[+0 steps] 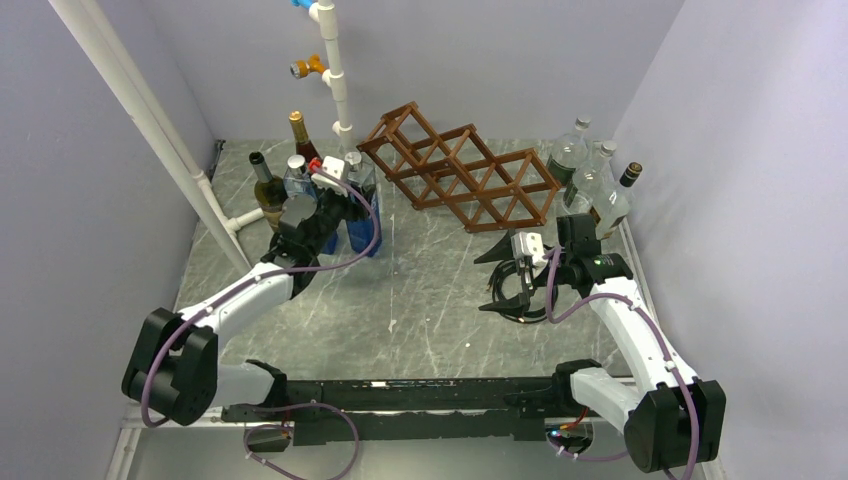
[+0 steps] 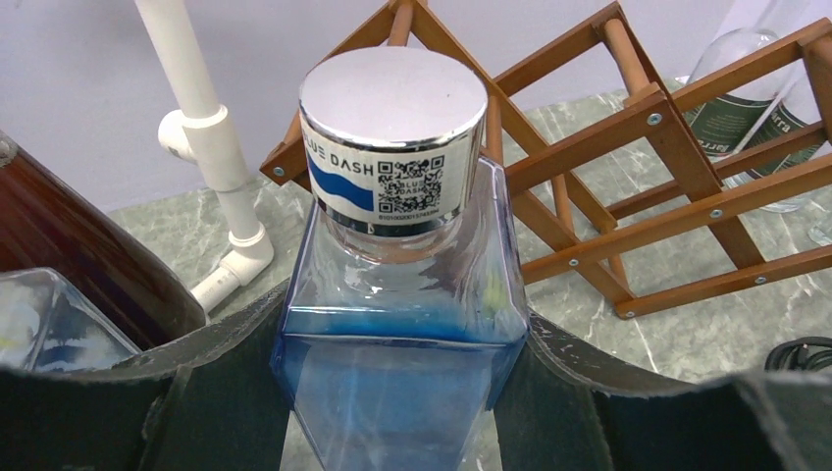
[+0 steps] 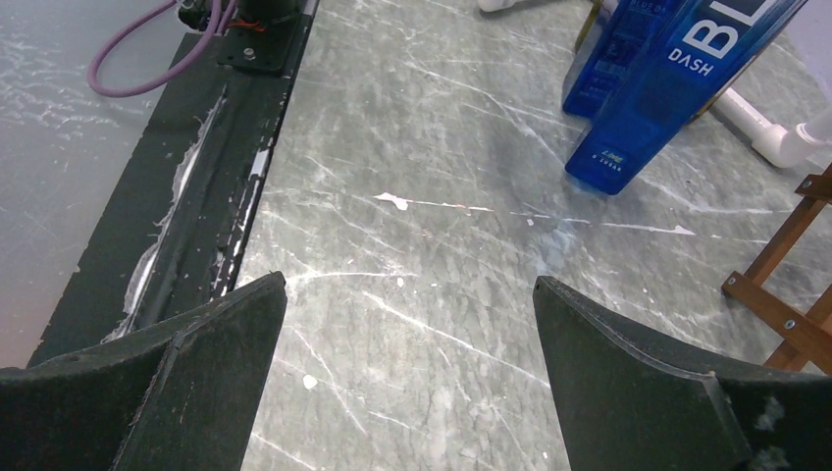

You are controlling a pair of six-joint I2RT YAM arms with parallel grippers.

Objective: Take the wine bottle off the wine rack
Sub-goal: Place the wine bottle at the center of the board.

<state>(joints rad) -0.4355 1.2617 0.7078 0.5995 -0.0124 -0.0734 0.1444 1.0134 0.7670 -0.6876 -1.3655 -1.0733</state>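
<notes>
The brown wooden wine rack (image 1: 460, 170) stands at the back middle of the table, and the cells I can see are empty. It also shows as the lattice (image 2: 667, 167) behind the bottle and as a corner (image 3: 795, 294) in the right wrist view. My left gripper (image 1: 352, 205) (image 2: 407, 324) is shut on a square blue wine bottle (image 2: 397, 294) with a silver cap (image 2: 392, 98). The bottle (image 1: 365, 215) (image 3: 677, 88) is upright, left of the rack, with its base at the table surface. My right gripper (image 1: 497, 280) (image 3: 409, 285) hangs open over bare table in front of the rack.
A second blue bottle (image 3: 608, 59), a green bottle (image 1: 265, 185) and a brown bottle (image 1: 300, 135) crowd the held one. Clear bottles (image 1: 585, 170) stand right of the rack. White pipes (image 1: 330, 60) rise at the back left. A black cable (image 1: 520, 312) lies by the right gripper.
</notes>
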